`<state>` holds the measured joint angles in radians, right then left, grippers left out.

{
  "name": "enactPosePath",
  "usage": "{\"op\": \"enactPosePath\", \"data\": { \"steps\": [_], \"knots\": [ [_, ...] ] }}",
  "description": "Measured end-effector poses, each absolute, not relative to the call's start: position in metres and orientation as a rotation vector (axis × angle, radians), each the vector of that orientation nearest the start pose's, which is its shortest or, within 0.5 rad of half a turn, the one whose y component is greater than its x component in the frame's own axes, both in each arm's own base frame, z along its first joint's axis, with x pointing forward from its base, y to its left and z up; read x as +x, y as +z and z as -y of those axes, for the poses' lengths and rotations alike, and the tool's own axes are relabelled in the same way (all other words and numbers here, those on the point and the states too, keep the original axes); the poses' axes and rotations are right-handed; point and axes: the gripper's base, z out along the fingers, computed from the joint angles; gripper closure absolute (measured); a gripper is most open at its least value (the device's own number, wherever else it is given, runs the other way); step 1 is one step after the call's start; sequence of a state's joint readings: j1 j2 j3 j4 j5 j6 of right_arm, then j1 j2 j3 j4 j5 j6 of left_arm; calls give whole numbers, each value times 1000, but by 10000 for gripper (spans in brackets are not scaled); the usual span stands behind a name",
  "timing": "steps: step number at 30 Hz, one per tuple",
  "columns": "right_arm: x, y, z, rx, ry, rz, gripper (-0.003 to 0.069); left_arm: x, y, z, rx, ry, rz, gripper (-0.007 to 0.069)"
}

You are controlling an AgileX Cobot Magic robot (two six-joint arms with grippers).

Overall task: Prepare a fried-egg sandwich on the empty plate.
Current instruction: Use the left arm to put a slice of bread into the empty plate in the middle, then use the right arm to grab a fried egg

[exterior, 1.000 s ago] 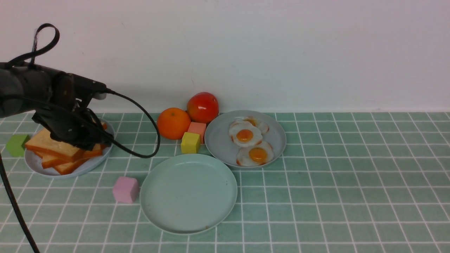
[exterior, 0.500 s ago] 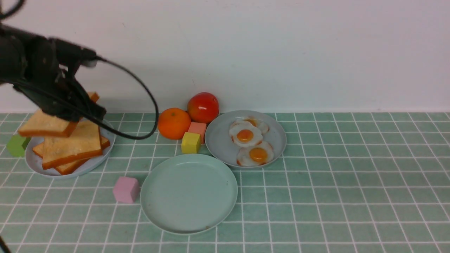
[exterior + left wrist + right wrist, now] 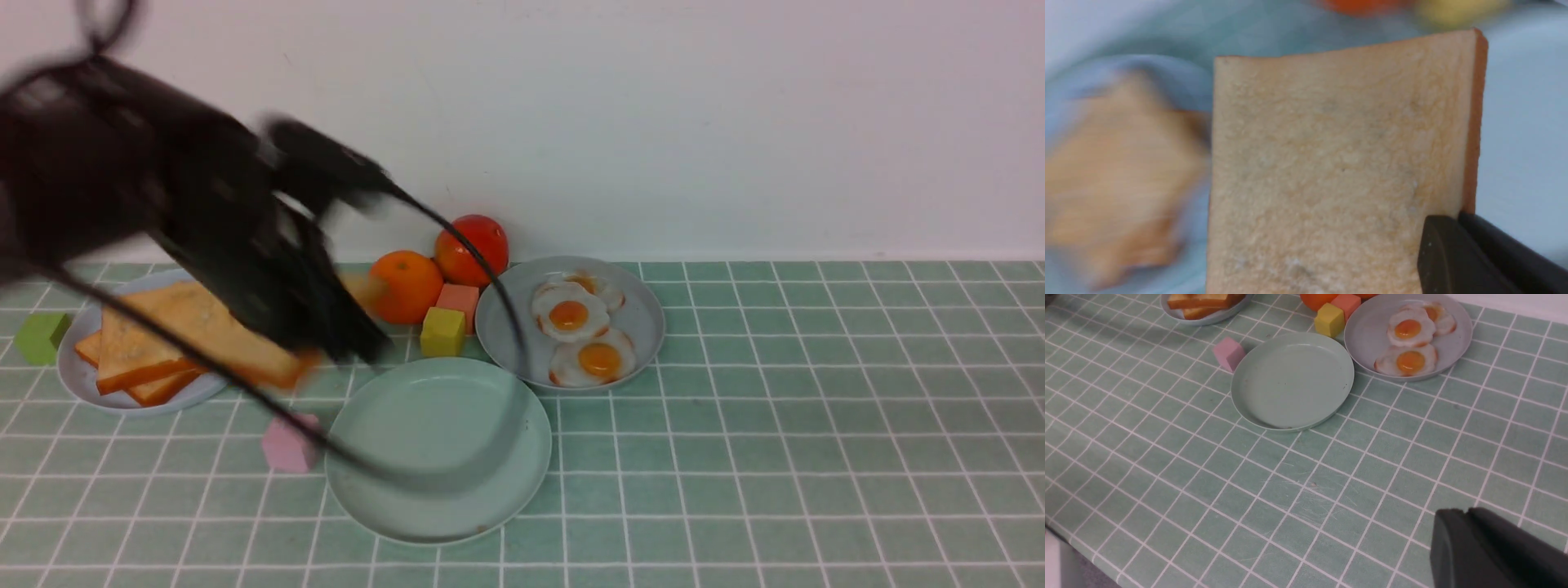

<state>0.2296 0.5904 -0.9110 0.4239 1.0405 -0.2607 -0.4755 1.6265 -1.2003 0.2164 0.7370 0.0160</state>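
My left gripper [image 3: 1461, 217] is shut on the edge of a golden toast slice [image 3: 1331, 163] with an orange-brown crust. In the front view the left arm is a dark blur over the gap between the pale blue plate [image 3: 80, 377] and the empty plate [image 3: 510, 457]. Only bits of the held toast [image 3: 287, 369] show there. More toast slices [image 3: 147, 335] lie stacked on the pale blue plate. Fried eggs [image 3: 569, 314] lie on the grey-blue plate [image 3: 506, 327]. My right gripper [image 3: 1468, 512] is shut with nothing in it, hovering over bare tablecloth near the front, away from the empty plate [image 3: 1290, 384].
An orange [image 3: 406, 286] and a tomato [image 3: 482, 245] sit at the back, with a yellow cube [image 3: 442, 331] and a salmon cube [image 3: 459, 298] before them. A pink cube [image 3: 282, 449] lies left of the mint plate, a green cube [image 3: 37, 337] far left. The arm's black cable hangs across the mint plate.
The left gripper shut on the top toast slice, lifted it off the stack and has swung right toward the mint plate, blurred with motion.
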Motion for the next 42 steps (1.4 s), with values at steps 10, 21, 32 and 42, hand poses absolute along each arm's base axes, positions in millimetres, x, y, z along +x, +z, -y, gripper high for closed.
{"op": "enactPosePath", "data": {
  "steps": [10, 21, 32, 42],
  "knots": [
    [70, 384, -49, -494, 503, -2104, 596, 281, 219, 210, 1025, 77, -2415, 637],
    [67, 381, -50, -515, 511, -2144, 572, 290, 194, 219, 1061, 76, -2400, 609],
    [88, 378, -55, -493, 526, -2187, 338, 285, 207, 216, 1002, 26, -2420, 202],
    [179, 349, -78, -385, 614, -2312, 423, 197, 369, 152, 572, -360, -2095, 616]
  ]
}}
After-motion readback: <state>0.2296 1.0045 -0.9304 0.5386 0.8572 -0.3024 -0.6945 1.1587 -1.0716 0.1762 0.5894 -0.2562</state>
